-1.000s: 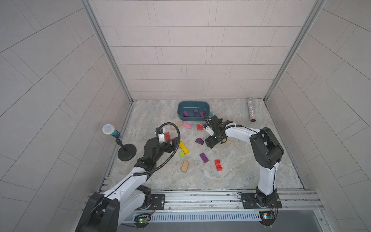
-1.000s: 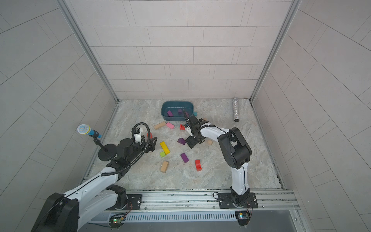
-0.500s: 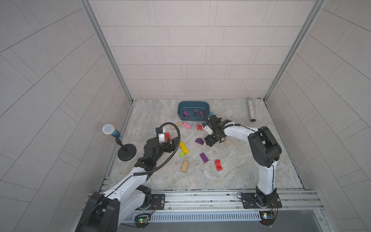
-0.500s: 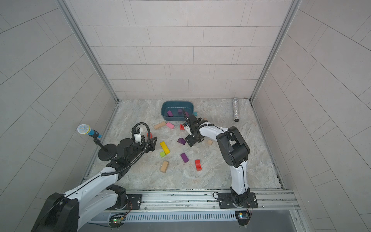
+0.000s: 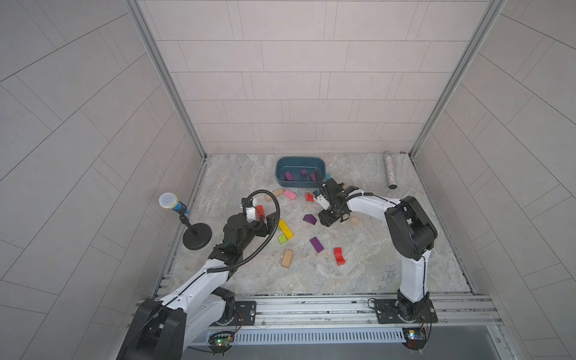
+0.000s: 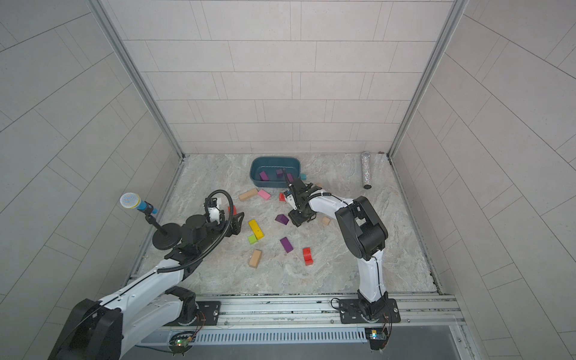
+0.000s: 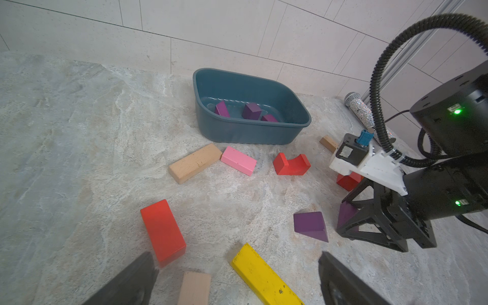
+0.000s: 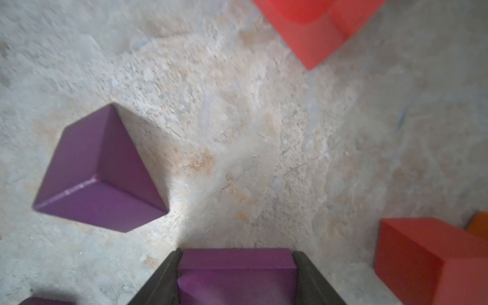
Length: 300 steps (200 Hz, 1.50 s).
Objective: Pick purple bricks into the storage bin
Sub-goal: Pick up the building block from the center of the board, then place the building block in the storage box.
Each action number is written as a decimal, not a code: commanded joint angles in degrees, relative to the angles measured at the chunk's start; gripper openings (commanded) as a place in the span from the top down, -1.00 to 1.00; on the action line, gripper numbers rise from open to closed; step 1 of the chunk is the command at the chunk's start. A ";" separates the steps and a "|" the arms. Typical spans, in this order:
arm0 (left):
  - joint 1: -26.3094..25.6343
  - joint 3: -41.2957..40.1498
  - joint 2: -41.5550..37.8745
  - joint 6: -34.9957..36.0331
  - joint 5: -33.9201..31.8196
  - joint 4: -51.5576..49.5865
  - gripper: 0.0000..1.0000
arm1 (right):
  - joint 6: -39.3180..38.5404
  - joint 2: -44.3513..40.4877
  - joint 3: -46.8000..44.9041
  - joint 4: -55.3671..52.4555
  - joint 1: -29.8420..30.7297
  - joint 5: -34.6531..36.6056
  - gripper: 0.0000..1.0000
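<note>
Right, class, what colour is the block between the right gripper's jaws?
Purple. The block shows best in the right wrist view, between the dark jaws.

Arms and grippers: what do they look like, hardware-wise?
White links and bulky black joints on left arm and right arm. Black left gripper; black latticed right gripper, white wrist camera, blue plug, green LEDs. Corrugated black hose on left.
</note>
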 commanded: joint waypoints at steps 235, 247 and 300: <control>0.24 0.78 -3.08 0.13 -0.81 -0.27 -1.00 | -0.63 33.88 72.88 -20.11 -2.10 3.25 0.09; 0.22 0.78 -2.58 0.01 -0.50 0.21 -1.00 | -1.01 34.84 72.88 -18.71 -2.23 3.84 0.09; 0.26 0.67 -3.74 0.29 -1.03 -0.72 -1.00 | -1.63 36.98 72.88 -14.44 -2.72 3.90 0.10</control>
